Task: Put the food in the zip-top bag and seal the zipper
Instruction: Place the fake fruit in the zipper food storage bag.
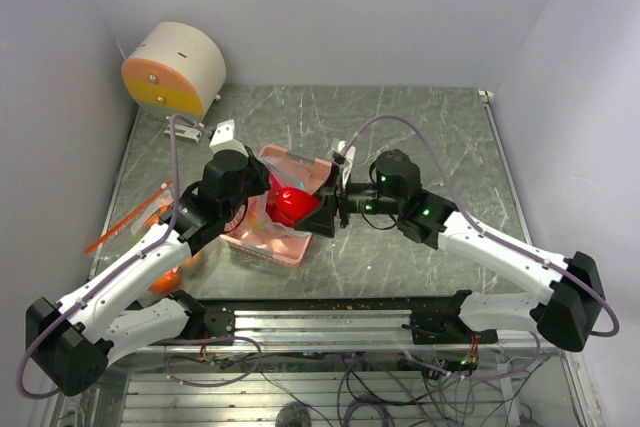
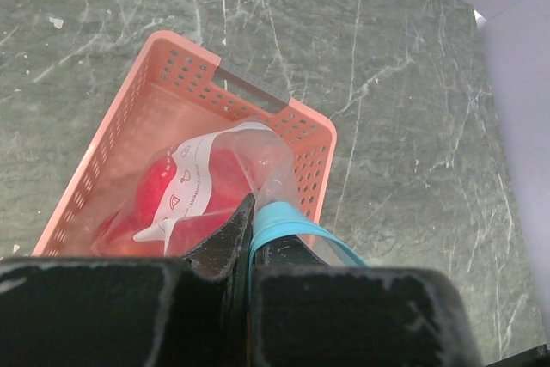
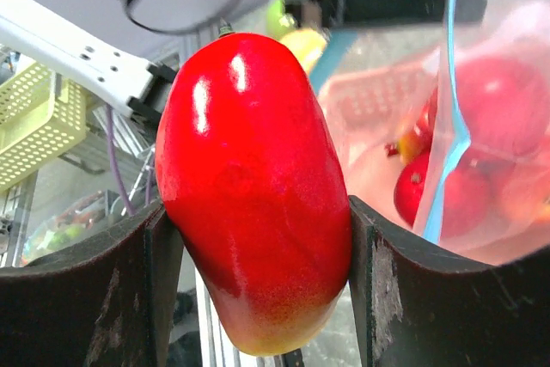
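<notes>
Left wrist view: my left tool (image 2: 249, 212) is clamping shut on the zipper (image 2: 288, 221), the teal strip at the mouth of the zip-top bag (image 2: 249, 161). The bag is hanging down from that grip into the pink basket (image 2: 172, 58), which is sitting on the green marbled desk (image 2: 387, 83). Red fruit (image 2: 163, 191) is showing through the clear plastic, down inside the basket.

Right wrist view: my right tool (image 3: 258, 212) is gripping a glossy red mango (image 3: 258, 186), one finger pressing on each side, jaws standing wide around it. The bag is hanging just to the right of the mango, its teal strip running down the frame, with more red fruit (image 3: 494, 100) inside. A green apple (image 3: 277, 16) and a yellow fruit (image 3: 302, 45) are showing blurred behind.

Top view: both tools are meeting over the basket at mid-desk, left coming in from the left, right from the right, with the held mango sitting between them at the bag mouth. An orange (image 1: 168, 279) is lying on the desk beside my left arm, partly hidden by it.
</notes>
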Tool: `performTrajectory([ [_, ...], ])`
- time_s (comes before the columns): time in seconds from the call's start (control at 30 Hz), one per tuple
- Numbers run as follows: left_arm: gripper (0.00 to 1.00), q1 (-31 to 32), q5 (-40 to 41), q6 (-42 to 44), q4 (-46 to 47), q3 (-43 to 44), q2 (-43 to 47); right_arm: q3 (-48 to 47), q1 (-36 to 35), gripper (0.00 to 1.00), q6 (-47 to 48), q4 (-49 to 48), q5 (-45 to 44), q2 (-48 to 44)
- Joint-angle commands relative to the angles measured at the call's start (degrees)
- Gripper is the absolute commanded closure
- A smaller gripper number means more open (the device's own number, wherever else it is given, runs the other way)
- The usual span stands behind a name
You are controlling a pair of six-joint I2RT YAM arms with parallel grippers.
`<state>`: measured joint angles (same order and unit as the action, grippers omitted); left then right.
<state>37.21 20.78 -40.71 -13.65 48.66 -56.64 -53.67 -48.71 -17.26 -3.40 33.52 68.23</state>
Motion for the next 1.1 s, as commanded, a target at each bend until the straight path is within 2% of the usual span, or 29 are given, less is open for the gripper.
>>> performTrajectory([
  [0.0,0.93,-0.1,-0.2,0.2,4.2,-0.1,-0.2,3.2,0.0,0.75,-5.2,-4.9,-2.1,3.0],
  [0.1,0.93,-0.1,-0.5,-0.1,4.7,-1.2,-0.4,2.4,-0.1,0.76,-6.8,-5.9,-2.1,6.5],
  [0.27,0.93,-0.1,-1.2,-0.1,4.4,-2.1,-0.2,-1.4,0.0,0.76,-8.5,-2.6,-7.8,12.4],
  [0.5,0.93,-0.1,-2.4,0.0,5.0,-4.1,0.6,-11.1,0.0,0.72,-9.9,8.0,-23.2,18.0],
  [0.53,0.93,-0.1,-3.0,0.1,5.3,-4.3,0.5,-12.5,-0.1,0.68,-10.0,8.8,-24.8,18.7],
  [0.67,0.93,-0.2,-4.5,0.1,5.7,-4.2,-0.9,-17.7,-2.3,0.41,-8.2,13.2,-30.4,22.0],
  [0.8,0.93,-0.2,-4.0,1.0,4.8,-2.9,-1.9,-18.8,-4.5,0.22,-7.0,15.4,-33.8,23.7],
  [1.07,0.91,-0.1,-2.6,1.6,5.0,-1.8,-1.7,-18.0,-4.8,0.19,-5.8,15.8,-34.4,23.2],
])
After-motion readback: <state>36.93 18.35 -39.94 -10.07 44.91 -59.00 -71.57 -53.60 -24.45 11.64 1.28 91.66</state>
